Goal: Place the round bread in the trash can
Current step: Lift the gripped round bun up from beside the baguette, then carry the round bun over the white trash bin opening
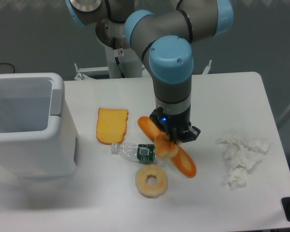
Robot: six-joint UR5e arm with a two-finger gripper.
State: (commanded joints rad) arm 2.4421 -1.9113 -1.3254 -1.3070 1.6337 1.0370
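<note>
The round bread (165, 147) is a small golden-tan bun just under my gripper (171, 141), over the middle of the long orange-brown baguette (184, 163). The gripper points straight down and its fingers appear closed on the bun's top, though the wrist hides most of them. The bun is held well above the baguette. The trash can (57, 113) is a large white bin at the left edge of the table, open at the top, well to the left of the gripper.
A pale ring-shaped bread (151, 181) lies in front of the gripper. A small plastic bottle (133, 151) lies on its side to the left of the bun. A slice of toast (111, 125) lies between bottle and bin. Crumpled white paper (241, 154) lies at the right.
</note>
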